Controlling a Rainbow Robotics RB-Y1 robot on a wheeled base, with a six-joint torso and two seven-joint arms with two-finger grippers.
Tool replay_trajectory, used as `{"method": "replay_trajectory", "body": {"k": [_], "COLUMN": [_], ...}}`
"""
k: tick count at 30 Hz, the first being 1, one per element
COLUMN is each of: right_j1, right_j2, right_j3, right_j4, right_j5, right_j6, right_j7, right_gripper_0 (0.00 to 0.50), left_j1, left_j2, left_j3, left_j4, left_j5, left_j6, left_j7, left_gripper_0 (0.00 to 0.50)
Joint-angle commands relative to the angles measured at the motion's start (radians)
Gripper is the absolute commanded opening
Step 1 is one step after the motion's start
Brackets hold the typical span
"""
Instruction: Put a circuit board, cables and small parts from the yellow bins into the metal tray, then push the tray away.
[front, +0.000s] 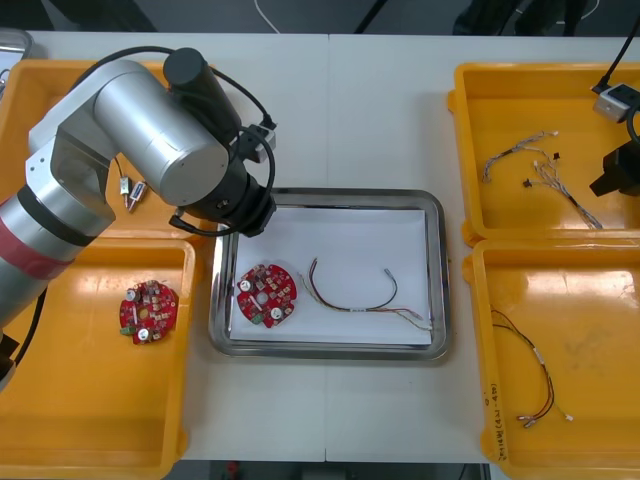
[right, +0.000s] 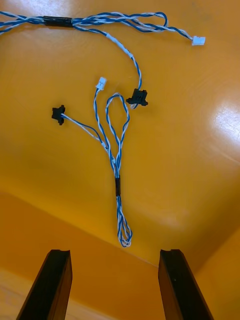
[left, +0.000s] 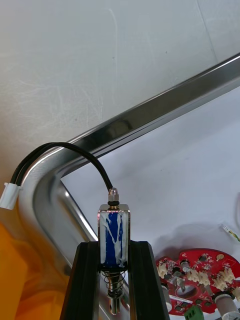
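Note:
My left gripper (left: 114, 245) is shut on a small metal part (left: 114, 231) with a blue body, a spring below it and a black cable (left: 65, 152) ending in a white plug. It hangs over the left far corner of the metal tray (left: 150, 107), close to the red circuit board (left: 197, 277). From the front, the left arm (front: 215, 170) covers that corner of the tray (front: 436, 270); the board (front: 266, 295) and a red and black cable (front: 355, 298) lie inside. My right gripper (right: 115, 255) stands open above twisted blue and white cables (right: 119, 150) in the far right bin (front: 480, 110).
A second red board (front: 148, 310) lies in the near left bin (front: 100, 420). Small metal parts (front: 128, 190) sit in the far left bin. The near right bin (front: 600, 320) holds a red and yellow cable (front: 535, 375). My right arm (front: 618, 170) is at the right edge.

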Motion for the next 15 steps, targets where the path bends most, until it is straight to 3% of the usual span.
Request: {"method": "replay_trajectory", "body": {"k": [1, 15], "right_j1": [-0.052, -0.051], "right_j2": [-0.048, -0.045], "right_j3": [0.044, 0.061], "right_j4": [0.029, 0.117], "right_j5": [0.008, 0.004], "right_j6": [-0.059, -0.148], "right_j7": [0.054, 0.081], "right_gripper_0": [0.5, 0.5], "left_j1": [0.002, 0.004], "left_j2": [-0.018, -0.022], "left_j3": [-0.053, -0.135], "left_j4": [0.01, 0.07], "left_j5": [-0.02, -0.032], "left_j6": [-0.039, -0.121], "left_j7": [0.072, 0.1], "left_gripper_0": [0.003, 0.004]}}
